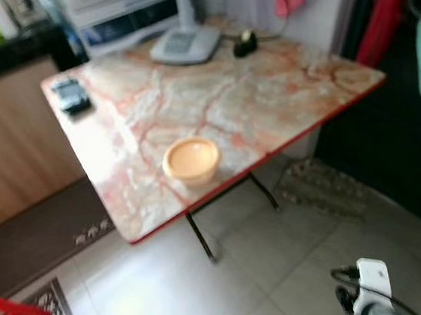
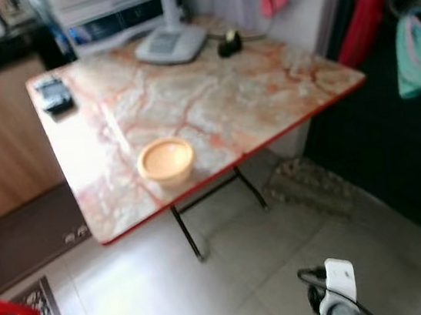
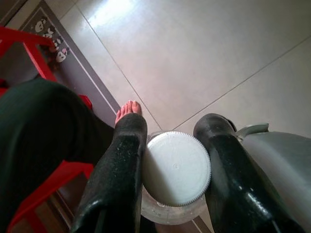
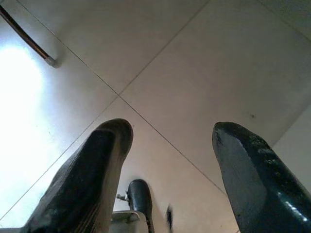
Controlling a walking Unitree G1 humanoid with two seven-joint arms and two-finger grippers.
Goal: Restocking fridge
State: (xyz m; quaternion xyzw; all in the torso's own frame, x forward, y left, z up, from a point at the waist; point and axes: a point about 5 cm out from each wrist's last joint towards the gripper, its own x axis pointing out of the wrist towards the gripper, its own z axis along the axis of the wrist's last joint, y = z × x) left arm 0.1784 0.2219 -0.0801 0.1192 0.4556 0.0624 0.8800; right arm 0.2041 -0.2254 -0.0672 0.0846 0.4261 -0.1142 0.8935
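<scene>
- A pale tiled floor (image 1: pixel 288 271) spreads under a folding table with a red-edged, marble-patterned top (image 1: pixel 211 103); a wooden cabinet (image 1: pixel 7 145) stands beyond its left side and a dark doormat (image 1: pixel 42 234) lies along the cabinet's foot.
- A shallow yellow plastic bowl (image 1: pixel 191 160) sits near the table's front edge.
- A dark phone-like object (image 1: pixel 71 95) lies at the table's far left corner, and a grey fan base (image 1: pixel 185 44) stands at the far edge with a small black item (image 1: pixel 244 43) just beside it.
- The left gripper (image 3: pixel 176 170) hangs low over the floor, its two black fingers clamped on a clear jar with a ribbed white lid (image 3: pixel 177 168).
- A person's bare foot (image 3: pixel 128 108) and a red stool frame (image 3: pixel 34 43) are near it.
- The right gripper (image 4: pixel 170 145) hangs over bare tiles, fingers spread apart, holding nothing.
</scene>
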